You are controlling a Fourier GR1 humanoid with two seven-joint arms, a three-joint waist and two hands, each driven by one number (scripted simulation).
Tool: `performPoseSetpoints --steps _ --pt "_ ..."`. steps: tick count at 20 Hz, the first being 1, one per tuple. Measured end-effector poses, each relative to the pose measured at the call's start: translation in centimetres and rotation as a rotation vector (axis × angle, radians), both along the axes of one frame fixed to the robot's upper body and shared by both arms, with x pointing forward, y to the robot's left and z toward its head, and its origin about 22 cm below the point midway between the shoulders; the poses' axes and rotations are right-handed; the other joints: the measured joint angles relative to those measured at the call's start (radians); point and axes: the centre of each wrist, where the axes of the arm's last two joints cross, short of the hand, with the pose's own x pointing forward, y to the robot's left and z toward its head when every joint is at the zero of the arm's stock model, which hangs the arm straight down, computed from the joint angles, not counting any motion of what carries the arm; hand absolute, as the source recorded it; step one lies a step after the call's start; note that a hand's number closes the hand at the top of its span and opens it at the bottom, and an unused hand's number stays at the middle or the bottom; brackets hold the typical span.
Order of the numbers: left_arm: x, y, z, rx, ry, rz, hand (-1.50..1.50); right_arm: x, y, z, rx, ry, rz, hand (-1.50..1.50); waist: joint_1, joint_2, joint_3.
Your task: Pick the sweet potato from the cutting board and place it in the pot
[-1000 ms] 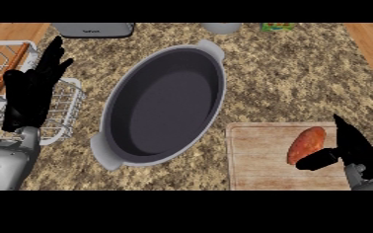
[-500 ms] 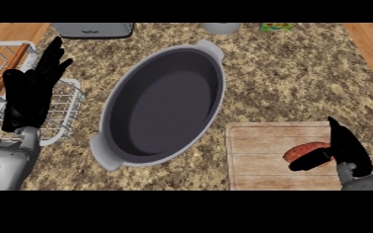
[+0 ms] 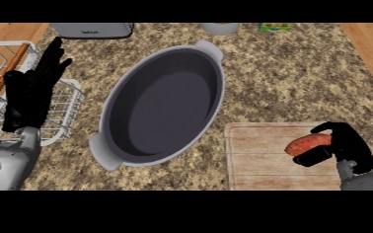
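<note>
The orange sweet potato (image 3: pixel 307 144) lies over the right part of the wooden cutting board (image 3: pixel 262 158) at the lower right. My right hand (image 3: pixel 348 146) is curled round its right end, thumb below it and fingers above. The grey oval pot (image 3: pixel 162 106) stands empty in the middle of the counter, to the left of the board. My left hand (image 3: pixel 30 93) rests open at the left edge, fingers pointing up, over a white wire rack.
A white wire rack (image 3: pixel 64 109) sits at the left under my left hand. A grey toaster (image 3: pixel 92 29), a grey cup (image 3: pixel 220 27) and a green packet (image 3: pixel 276 27) line the back edge. The counter is speckled stone.
My right hand has closed round the sweet potato, which has turned from standing diagonally to lying nearly level. The left hand has barely moved.
</note>
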Motion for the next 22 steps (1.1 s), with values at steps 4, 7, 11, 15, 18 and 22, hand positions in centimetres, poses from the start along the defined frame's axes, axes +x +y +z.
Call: performPoseSetpoints --steps 4,7,11,15,18,22 --pt "0.1 -0.1 0.0 -0.001 -0.003 -0.006 0.0 0.3 0.3 0.0 -0.058 -0.015 0.032 1.5 0.004 0.001 0.001" --pt "0.0 0.0 0.0 0.0 -0.002 -0.006 0.0 0.6 0.1 0.6 -0.099 -0.034 0.047 1.5 0.004 0.001 0.003" --pt "-0.1 0.2 -0.1 -0.001 0.005 0.0 0.0 0.8 0.4 1.1 -0.167 -0.066 0.072 1.5 -0.002 0.0 0.005" --pt "-0.4 0.7 -0.3 0.003 0.021 0.026 0.0 -1.5 3.2 0.4 -0.207 -0.084 0.198 1.5 -0.025 -0.01 0.003" --pt "-0.7 1.1 -0.3 0.008 0.035 0.045 0.0 -3.7 5.5 0.1 -0.237 -0.108 0.303 1.5 -0.04 -0.017 0.001" --pt "-1.3 1.7 -0.6 0.008 0.047 0.077 0.0 -5.9 7.4 1.3 -0.289 -0.201 0.386 1.5 -0.068 -0.025 0.001"
